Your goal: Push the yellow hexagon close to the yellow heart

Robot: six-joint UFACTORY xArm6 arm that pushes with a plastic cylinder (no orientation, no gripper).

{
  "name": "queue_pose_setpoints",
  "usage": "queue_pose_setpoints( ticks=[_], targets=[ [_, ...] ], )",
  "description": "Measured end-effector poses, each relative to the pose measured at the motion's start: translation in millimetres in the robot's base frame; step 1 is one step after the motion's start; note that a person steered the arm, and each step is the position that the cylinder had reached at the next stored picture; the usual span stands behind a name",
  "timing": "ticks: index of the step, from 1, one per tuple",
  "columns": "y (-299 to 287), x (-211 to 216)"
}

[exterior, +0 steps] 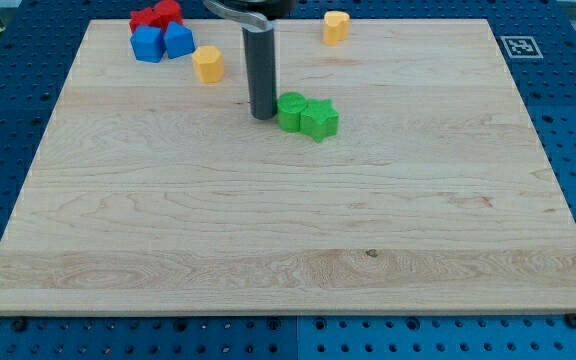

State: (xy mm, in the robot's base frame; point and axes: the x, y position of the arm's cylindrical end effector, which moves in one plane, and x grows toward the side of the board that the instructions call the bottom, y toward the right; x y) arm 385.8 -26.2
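Green blocks [307,114] touch my tip [263,116].

A straight, smooth dark-grey cylindrical rod hangs from a black collar, ending in my tip [263,117].

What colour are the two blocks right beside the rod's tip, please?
Green: both green blocks sit just to the view's right of my tip, in the camera view.

Rod [260,60] top cut off by view's top; red blocks [156,15] shapes unclear.
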Motion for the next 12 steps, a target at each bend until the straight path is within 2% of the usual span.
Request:
queue_pose_setpoints(
  ticks=[1, 2, 4, 5, 7, 8, 10, 12],
  targets=[
    [33.0, 3.2],
    [12.3, 3.2],
    [-114.6, -10.2],
    [-169.1, -50.3],
    [-159.4, -76.0],
    [-125.0, -85.5],
    [-82.1, -85.5],
    [-63.8, -85.5]
  ],
)
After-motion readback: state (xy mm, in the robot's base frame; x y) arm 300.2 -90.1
